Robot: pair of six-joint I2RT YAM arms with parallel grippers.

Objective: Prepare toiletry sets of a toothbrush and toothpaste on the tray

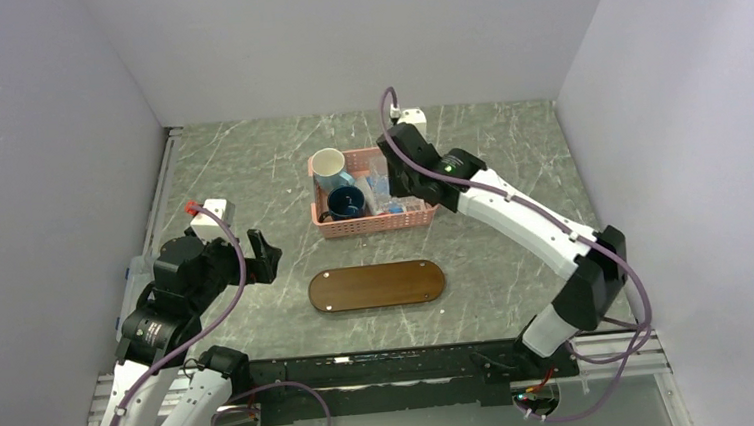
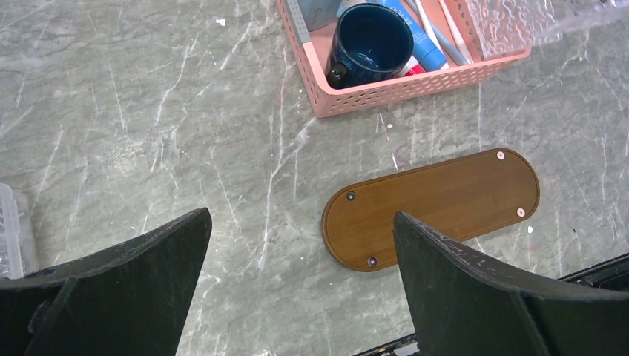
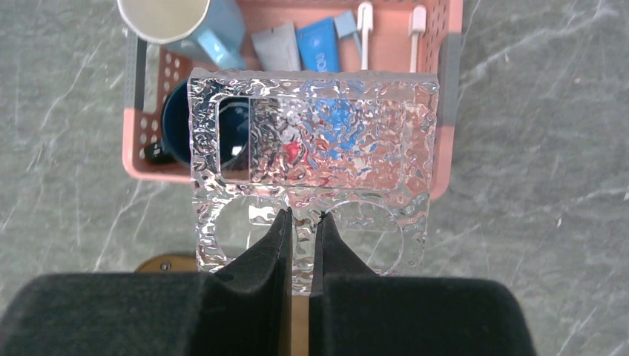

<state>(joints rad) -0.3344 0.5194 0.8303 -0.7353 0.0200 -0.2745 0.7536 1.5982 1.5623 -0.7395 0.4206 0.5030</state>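
The dark-brown oval tray (image 1: 377,285) lies bare on the table in front of the pink basket (image 1: 374,223); it also shows in the left wrist view (image 2: 434,204). White toothbrushes (image 3: 364,15) and blue toothpaste tubes (image 3: 319,44) lie in the basket, right of the mugs. My right gripper (image 3: 303,219) is shut on the near edge of a clear square dish (image 3: 311,148), held over the basket and hiding part of its contents. My left gripper (image 2: 300,217) is open and empty above the table, left of the tray.
A light-blue mug (image 3: 185,22) and a dark-blue mug (image 2: 369,41) sit in the basket's left side. A clear plastic box edge (image 2: 11,230) lies at the table's left. White walls enclose the table.
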